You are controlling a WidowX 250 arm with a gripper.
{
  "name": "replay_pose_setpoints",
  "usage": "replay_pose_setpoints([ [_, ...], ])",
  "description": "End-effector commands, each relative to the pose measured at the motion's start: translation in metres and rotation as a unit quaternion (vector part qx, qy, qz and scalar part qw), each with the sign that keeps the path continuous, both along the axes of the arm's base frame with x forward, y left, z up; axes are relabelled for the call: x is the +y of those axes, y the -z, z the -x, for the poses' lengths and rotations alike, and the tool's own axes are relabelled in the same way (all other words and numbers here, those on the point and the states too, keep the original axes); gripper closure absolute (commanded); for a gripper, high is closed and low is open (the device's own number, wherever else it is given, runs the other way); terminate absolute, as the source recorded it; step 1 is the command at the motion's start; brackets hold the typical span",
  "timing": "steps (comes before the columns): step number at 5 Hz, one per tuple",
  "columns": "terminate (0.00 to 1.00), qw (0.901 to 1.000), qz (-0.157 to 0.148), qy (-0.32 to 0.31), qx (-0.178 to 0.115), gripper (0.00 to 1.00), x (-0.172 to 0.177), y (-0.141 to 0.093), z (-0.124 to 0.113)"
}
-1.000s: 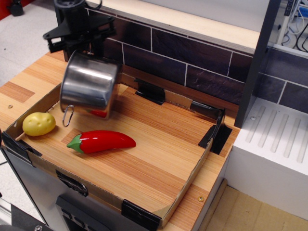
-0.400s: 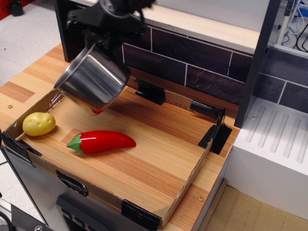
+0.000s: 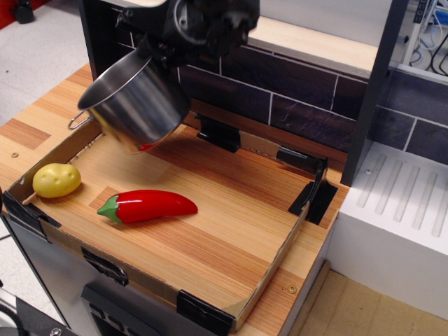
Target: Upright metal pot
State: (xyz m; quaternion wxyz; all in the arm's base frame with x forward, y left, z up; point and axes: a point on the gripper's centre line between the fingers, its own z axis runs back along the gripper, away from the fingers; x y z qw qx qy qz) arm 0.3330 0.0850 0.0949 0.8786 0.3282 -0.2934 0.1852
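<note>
1. Bench (image 3: 231,231): wooden tray surface with a low cardboard rim and black corner clips, dark tiled wall at the far side. Nothing on it has shifted over the last second.

2. Metal pot (image 3: 136,105): in the air above the far-left part of the bench, clear of the surface. It hangs tilted, rim up and to the left, base down and to the right, one wire loop handle sticking out at the left. A second ago the rim pointed more downward and toward the near side, with the loop handle dangling; since then the pot has risen slightly and rotated so the opening now faces partly upward. My reading: the turn to upright is well under way but not finished, and the pot has yet to be set down.

3. My claw (image 3: 168,49): above the pot at its far rim, moved right of where it was. It carries the pot; the fingers are hidden behind the wrist and rim, so how wide they stand I cannot tell.

4. Red pepper (image 3: 148,206): lying flat, near-left, well below the pot. Its reflection shows red on the pot's side.

5. Yellow potato (image 3: 56,180): near the left rim, untouched.
</note>
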Motion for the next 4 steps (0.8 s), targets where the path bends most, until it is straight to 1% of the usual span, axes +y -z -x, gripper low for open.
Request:
replay_pose_setpoints([
  [1, 0.00, 0.9965, -0.054, 0.064, 0.008, 1.00, 0.007, 0.017, 0.006],
  [2, 0.00, 0.9949, -0.072, 0.070, 0.010, 1.00, 0.008, 0.028, 0.006],
  [3, 0.00, 0.9969, -0.058, 0.053, -0.002, 1.00, 0.005, 0.032, 0.004],
  [4, 0.00, 0.9999, -0.002, 0.011, -0.007, 0.00, -0.002, 0.025, 0.002],
])
